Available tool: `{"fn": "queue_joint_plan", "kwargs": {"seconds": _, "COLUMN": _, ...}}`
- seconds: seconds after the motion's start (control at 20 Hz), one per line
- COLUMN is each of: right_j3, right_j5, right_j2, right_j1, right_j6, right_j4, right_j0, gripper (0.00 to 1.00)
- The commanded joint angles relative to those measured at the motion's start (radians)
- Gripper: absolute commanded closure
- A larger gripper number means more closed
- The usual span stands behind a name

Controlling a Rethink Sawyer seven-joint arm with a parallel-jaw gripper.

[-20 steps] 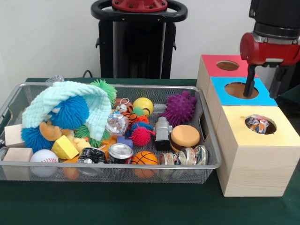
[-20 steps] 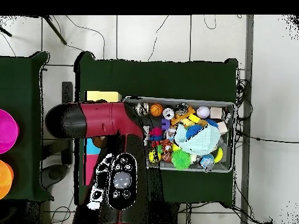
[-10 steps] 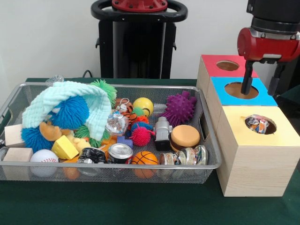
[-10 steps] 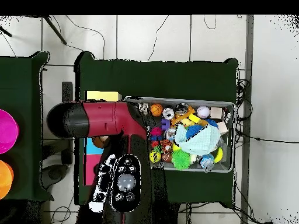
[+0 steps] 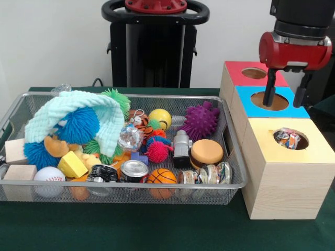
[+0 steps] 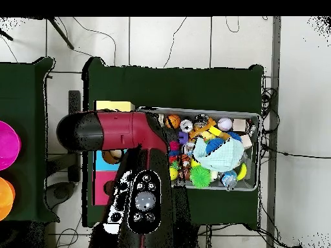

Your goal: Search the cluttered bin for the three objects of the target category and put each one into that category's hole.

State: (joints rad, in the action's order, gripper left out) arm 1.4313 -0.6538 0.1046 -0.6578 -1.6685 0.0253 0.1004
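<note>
The gripper (image 5: 285,95) hangs above the blue box (image 5: 272,102), its fingers (image 5: 270,90) spread apart and holding nothing. One crushed can (image 5: 288,138) already sits in the hole of the yellow box (image 5: 285,167), so that category appears to be cans. By my reading three remain in the wire bin (image 5: 125,192): a dark crushed can and an upright can (image 5: 134,170) at the bin's 6 o'clock edge and a flattened can (image 5: 210,173) at about 5 o'clock, touching the rim. All lie tight against the front wall, hemmed by a basketball (image 5: 161,176) and a burger toy (image 5: 206,152), leaving little room for descending. Above the bin the air is open.
</note>
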Motion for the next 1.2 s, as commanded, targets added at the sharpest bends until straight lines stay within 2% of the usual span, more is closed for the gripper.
{"fn": "queue_joint_plan", "kwargs": {"seconds": 0.05, "right_j3": 0.081, "right_j5": -0.192, "right_j2": -0.020, "right_j1": -0.037, "right_j6": 0.063, "right_j4": -0.086, "right_j0": -0.080, "gripper": 0.00}}
{"fn": "queue_joint_plan", "kwargs": {"seconds": 0.25, "right_j3": 0.079, "right_j5": -0.268, "right_j2": -0.059, "right_j1": -0.083, "right_j6": 0.174, "right_j4": -0.090, "right_j0": -0.152, "gripper": 0.00}}
{"fn": "queue_joint_plan", "kwargs": {"seconds": 0.4, "right_j3": 0.061, "right_j5": -0.295, "right_j2": -0.076, "right_j1": -0.091, "right_j6": 0.206, "right_j4": -0.108, "right_j0": -0.186, "gripper": 0.00}}
{"fn": "queue_joint_plan", "kwargs": {"seconds": 0.6, "right_j3": 0.033, "right_j5": -0.300, "right_j2": -0.088, "right_j1": -0.090, "right_j6": 0.189, "right_j4": -0.149, "right_j0": -0.203, "gripper": 0.00}}
{"fn": "queue_joint_plan", "kwargs": {"seconds": 1.0, "right_j3": 0.042, "right_j5": -0.262, "right_j2": -0.108, "right_j1": -0.078, "right_j6": 0.096, "right_j4": -0.193, "right_j0": -0.194, "gripper": 0.00}}
{"fn": "queue_joint_plan", "kwargs": {"seconds": 1.2, "right_j3": 0.051, "right_j5": -0.270, "right_j2": -0.120, "right_j1": -0.083, "right_j6": 0.056, "right_j4": -0.186, "right_j0": -0.183, "gripper": 0.00}}
